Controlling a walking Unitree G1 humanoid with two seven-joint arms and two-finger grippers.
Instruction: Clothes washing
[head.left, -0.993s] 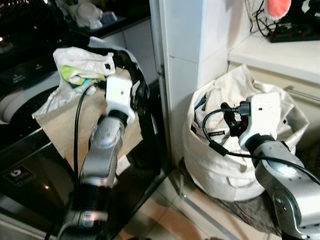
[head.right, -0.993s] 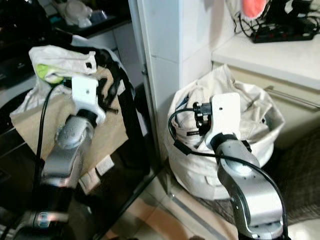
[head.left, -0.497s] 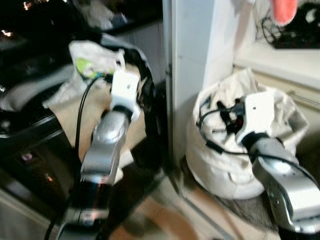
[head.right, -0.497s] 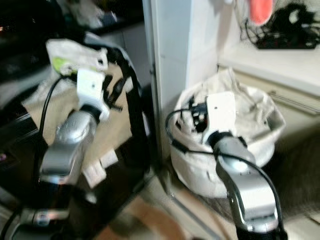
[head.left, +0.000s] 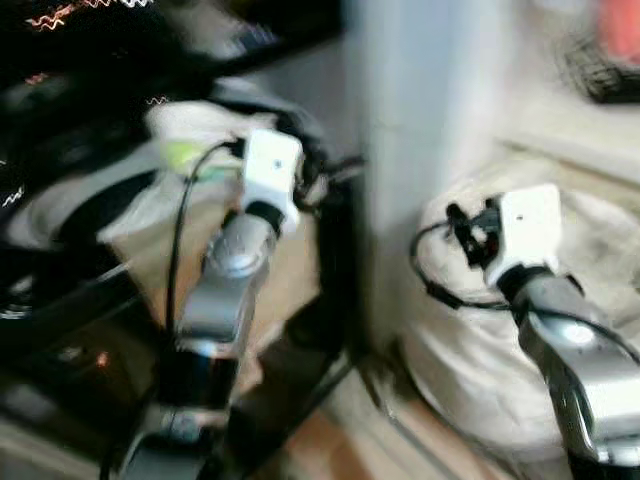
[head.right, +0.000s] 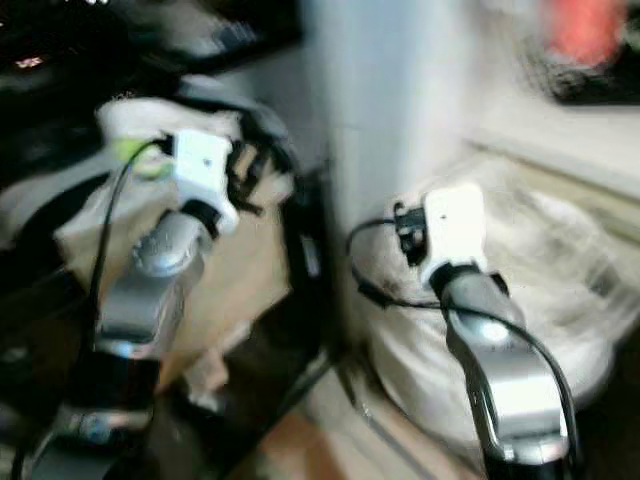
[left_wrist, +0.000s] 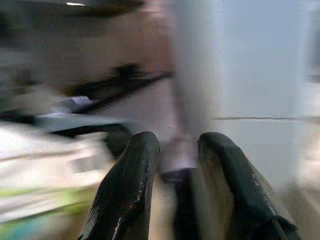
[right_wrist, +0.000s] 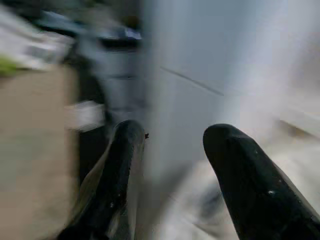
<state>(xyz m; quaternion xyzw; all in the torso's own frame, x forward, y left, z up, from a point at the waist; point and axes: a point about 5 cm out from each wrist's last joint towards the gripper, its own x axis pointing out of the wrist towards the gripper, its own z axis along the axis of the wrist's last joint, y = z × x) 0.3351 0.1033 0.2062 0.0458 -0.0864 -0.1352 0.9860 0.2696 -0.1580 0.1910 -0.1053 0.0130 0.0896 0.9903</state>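
Observation:
Everything is blurred by motion. A heap of clothes (head.left: 190, 160) in white, green and tan lies on the dark washing machine (head.left: 60, 300) at the left. My left gripper (head.left: 312, 178) is held up at the heap's right edge, open, with nothing between its fingers (left_wrist: 142, 165). A white laundry bag (head.left: 590, 300) stuffed with light cloth sits on the floor at the right. My right gripper (head.left: 462, 232) hovers at the bag's left rim, close to the white pillar, open and empty, its fingers (right_wrist: 120, 165) spread apart.
A white tiled pillar (head.left: 420, 100) stands between the washing machine and the bag. A pale counter (head.left: 590, 140) runs behind the bag, with dark cables and something pink on it. Tan floor tiles (head.left: 320, 450) show below, between my arms.
The whole picture has slid to the right and blurred, so the camera has turned left. Both arms keep their raised pose and both grippers stay open.

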